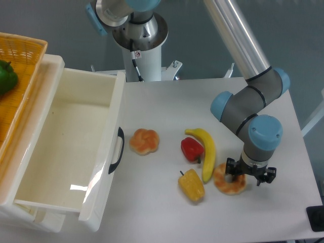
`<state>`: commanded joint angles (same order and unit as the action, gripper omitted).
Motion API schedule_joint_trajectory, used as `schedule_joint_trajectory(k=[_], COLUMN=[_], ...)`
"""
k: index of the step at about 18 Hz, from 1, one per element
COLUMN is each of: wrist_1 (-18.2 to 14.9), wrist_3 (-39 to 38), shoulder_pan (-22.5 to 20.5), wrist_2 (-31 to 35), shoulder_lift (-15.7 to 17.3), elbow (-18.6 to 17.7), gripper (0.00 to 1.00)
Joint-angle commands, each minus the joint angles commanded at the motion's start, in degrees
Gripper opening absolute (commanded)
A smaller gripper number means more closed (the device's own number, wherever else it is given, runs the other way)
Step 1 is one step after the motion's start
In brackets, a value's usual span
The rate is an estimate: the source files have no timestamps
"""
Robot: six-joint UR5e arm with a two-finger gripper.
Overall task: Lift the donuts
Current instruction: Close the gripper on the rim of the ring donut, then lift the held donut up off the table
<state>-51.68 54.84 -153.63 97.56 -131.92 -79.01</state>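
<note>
- An orange woven basket (20,55) holding a green vegetable (6,77) sits at far left, beside an open white plastic drawer (66,147) with a black handle (117,150).
- On the white table (167,101) lie a golden braided toy bun (144,141), a red toy pepper (191,149), a yellow toy pepper (192,185) and a yellow banana (205,152).
- The golden-orange ring donut (228,181) rests just right of the banana's lower end.
- The black two-finger gripper (239,177) is down on the donut; its fingers are open and do not grasp it yet.
</note>
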Motion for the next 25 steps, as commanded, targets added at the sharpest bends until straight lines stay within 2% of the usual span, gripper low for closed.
schedule_joint_trajectory(k=[1,2,7,12,14,17,20,25], wrist_1=[0.1,0.1,0.1,-1.2,-4.7,-11.8,-15.3,-22.4], wrist_3=[-0.1,0.0,0.2,0.2,0.2,0.7,4.0,8.3], shoulder_pan=[0.0,0.0,-0.2,-2.0,-3.2,-5.7,-7.2,-8.0], wrist_2=[0.1,0.0,-0.1,-2.4,-4.2,-5.2,-7.7,-4.9], shoulder_lift=[0.0,0.0,0.4,3.3,4.9,6.5,7.1,7.6], elbow=[0.0,0.0,0.2,1.8,2.9,6.3,8.1,10.5], gripper=[0.03,0.00,0.00,0.00,0.00,0.00,0.00,0.00])
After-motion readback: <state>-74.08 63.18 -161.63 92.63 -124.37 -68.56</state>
